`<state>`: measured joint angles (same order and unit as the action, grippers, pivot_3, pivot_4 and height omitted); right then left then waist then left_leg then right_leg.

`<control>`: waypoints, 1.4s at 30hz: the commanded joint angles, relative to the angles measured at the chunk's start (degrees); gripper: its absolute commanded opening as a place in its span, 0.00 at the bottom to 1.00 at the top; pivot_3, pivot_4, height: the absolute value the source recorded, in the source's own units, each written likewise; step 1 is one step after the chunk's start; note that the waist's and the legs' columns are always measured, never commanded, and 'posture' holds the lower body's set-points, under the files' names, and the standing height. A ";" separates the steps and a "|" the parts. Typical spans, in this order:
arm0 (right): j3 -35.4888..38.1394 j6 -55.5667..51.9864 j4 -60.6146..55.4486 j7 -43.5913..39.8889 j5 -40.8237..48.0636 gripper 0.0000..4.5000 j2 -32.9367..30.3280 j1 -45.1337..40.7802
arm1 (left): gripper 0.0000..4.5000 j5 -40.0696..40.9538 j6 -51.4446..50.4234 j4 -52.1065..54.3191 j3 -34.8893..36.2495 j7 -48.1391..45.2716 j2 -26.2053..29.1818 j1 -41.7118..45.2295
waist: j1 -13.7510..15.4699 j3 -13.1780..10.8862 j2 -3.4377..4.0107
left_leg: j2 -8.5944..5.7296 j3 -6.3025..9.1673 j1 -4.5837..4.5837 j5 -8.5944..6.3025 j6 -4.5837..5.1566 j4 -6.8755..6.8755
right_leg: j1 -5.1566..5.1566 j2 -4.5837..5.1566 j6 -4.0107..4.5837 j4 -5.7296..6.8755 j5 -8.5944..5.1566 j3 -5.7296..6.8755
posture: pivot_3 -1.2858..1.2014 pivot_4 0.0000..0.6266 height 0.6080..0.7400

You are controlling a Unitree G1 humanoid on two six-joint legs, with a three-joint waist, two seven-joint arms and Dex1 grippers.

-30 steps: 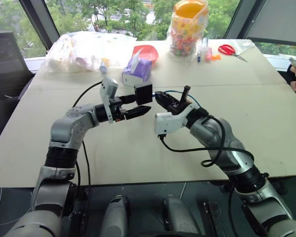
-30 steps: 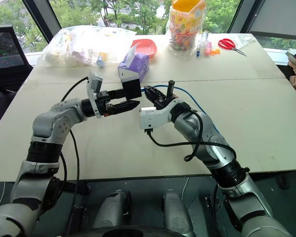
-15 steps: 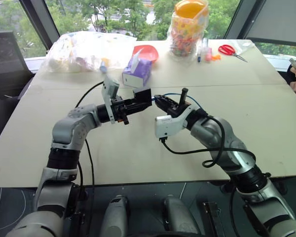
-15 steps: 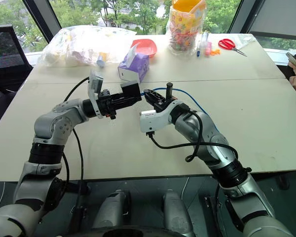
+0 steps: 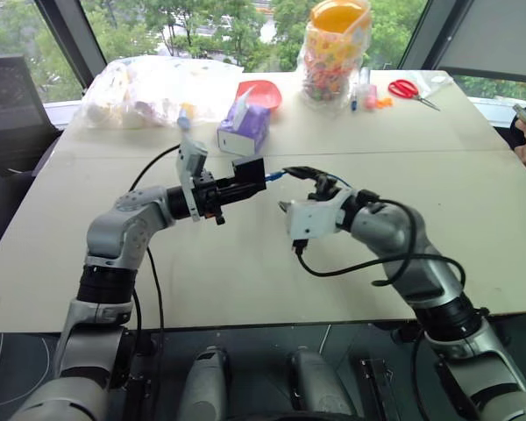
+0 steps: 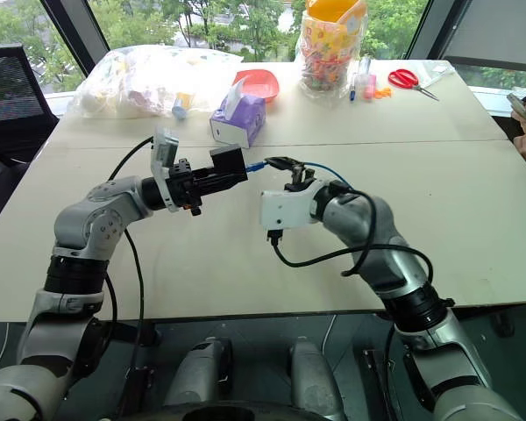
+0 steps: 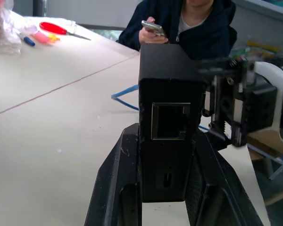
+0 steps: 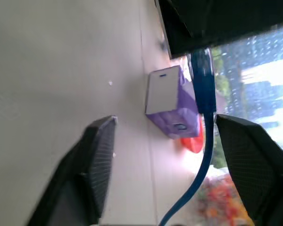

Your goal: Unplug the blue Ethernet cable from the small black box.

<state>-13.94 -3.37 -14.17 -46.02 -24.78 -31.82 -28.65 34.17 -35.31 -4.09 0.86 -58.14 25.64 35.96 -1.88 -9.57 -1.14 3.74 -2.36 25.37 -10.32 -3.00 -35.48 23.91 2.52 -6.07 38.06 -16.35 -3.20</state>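
L gripper (image 5: 231,190) pinches small black box (image 5: 249,170) above table (image 5: 473,202). Blue Ethernet cable (image 5: 276,174) looks still plugged in. R gripper (image 5: 305,176) spread, cable btwn fingers. Next: close on plug, pull straight out.

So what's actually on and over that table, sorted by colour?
Red: 2, scissors and bowl
Blue: 2, blue Ethernet cable and pen
Black: 1, small black box
Purple: 1, tissue box
Orange-lidded: 1, candy jar
Total listed: 7
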 commanded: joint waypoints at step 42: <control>9.63 -54.98 6.20 -17.53 62.18 0.28 2.38 -20.88 | 0.12 3.17 -0.45 3.88 -0.56 -15.38 8.96 3.11 | 1.00 -0.06 0.00 | 0.03 0.15 0.12 -0.08 0.14 -0.07 | 0.05 -0.01 0.03 0.00 -0.01 0.17 | 0.52 0.24 0.96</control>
<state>-4.41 -58.62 -4.92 -63.53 35.77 -29.44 -48.33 37.03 -36.76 -1.46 -0.65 -73.62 34.36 38.96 -0.89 -9.63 -1.13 3.77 -2.21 25.49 -10.40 -2.86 -35.55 23.96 2.52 -6.04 38.06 -16.36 -3.03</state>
